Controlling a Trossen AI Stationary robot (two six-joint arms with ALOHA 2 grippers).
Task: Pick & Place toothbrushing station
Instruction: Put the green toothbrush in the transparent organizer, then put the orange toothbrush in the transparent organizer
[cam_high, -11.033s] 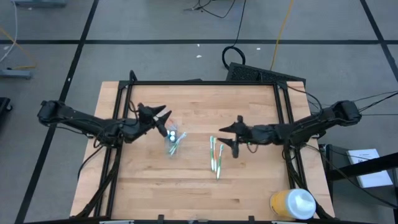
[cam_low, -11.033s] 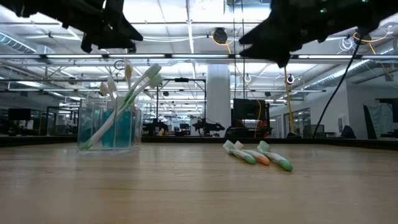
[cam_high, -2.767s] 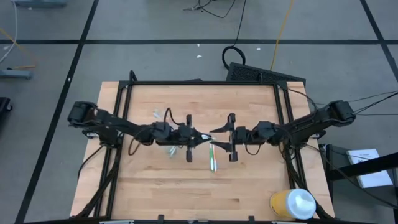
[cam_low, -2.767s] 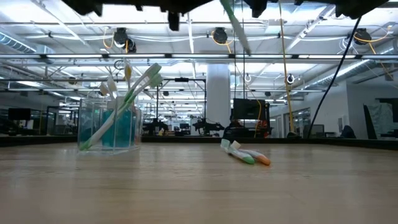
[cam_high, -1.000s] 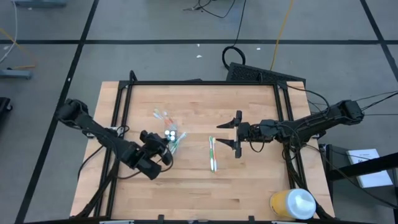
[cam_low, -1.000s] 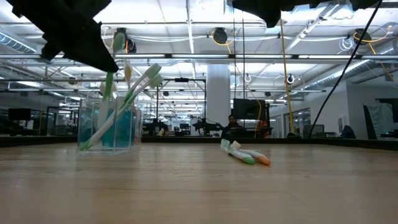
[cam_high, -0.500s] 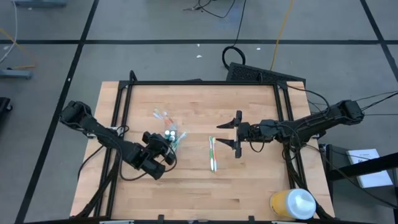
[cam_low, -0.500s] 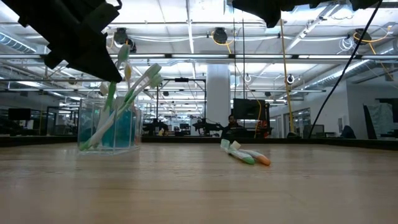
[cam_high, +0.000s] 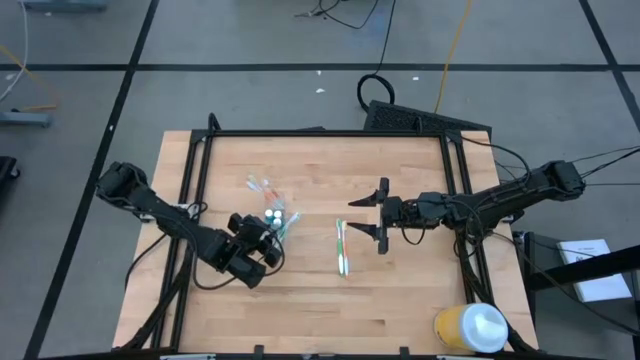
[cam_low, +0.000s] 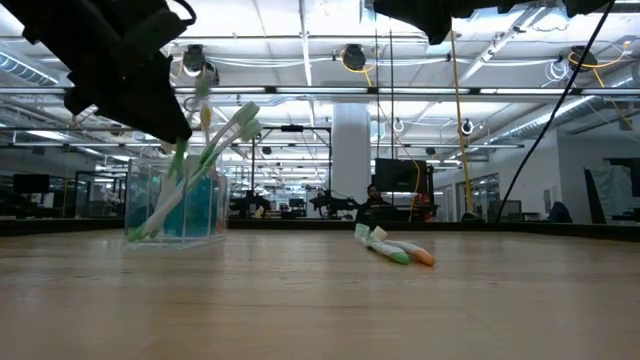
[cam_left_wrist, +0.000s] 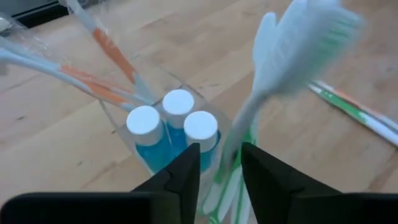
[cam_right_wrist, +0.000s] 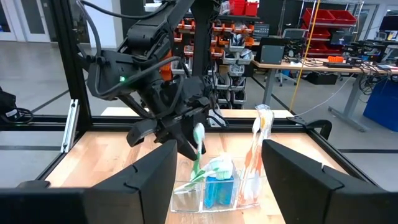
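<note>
We saw the left gripper (cam_left_wrist: 217, 177) letting go of a green toothbrush (cam_left_wrist: 286, 68) over the clear cup (cam_low: 177, 205), seemingly lowered among the tubes (cam_left_wrist: 177, 115). Farther off, two toothbrushes (cam_high: 343, 247) lay on the table (cam_high: 400, 290); right gripper (cam_high: 372, 214) hung above, released.

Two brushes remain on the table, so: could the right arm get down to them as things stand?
Probably yes. The right end effector, open, hovers just beside the two toothbrushes, with nothing between; the left end effector is off at the cup.
</note>
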